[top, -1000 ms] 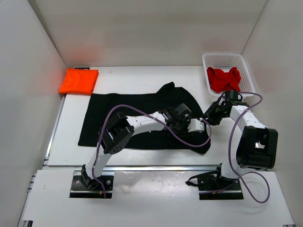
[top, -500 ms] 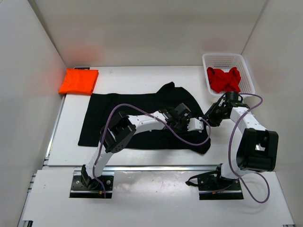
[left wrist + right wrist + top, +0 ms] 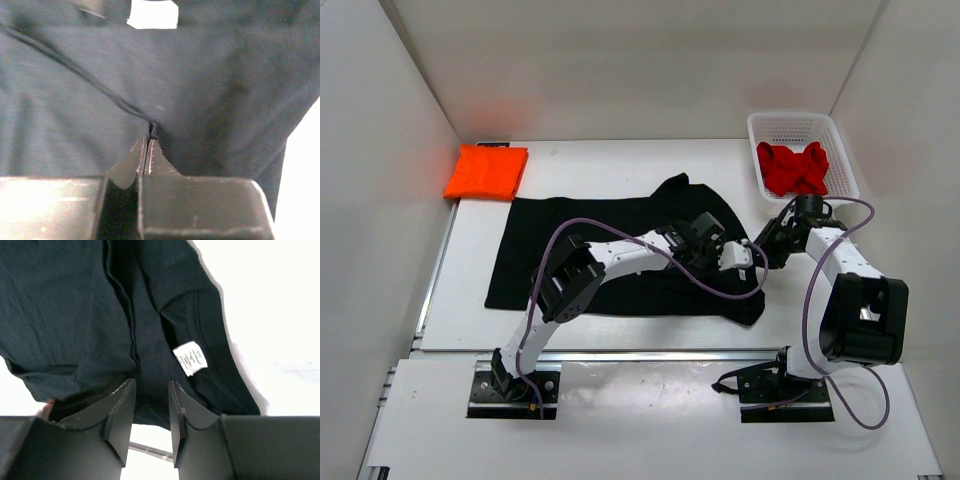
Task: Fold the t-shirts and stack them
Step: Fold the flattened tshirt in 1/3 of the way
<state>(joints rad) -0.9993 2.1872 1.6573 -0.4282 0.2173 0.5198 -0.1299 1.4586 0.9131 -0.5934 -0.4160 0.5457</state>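
Left jaws snapped shut, pinching black t-shirt (image 3: 530,250) fold; right jaws part-open, empty, over same shirt

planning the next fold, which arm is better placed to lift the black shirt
Left. The left fingers are shut on a pinch of the black t-shirt; the right fingers stand apart above it, holding nothing.

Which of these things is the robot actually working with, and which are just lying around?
Part of the job:
black t-shirt, spread out
orange t-shirt, folded
red t-shirt, crumpled

Just lying about:
white mesh basket, holding the red one
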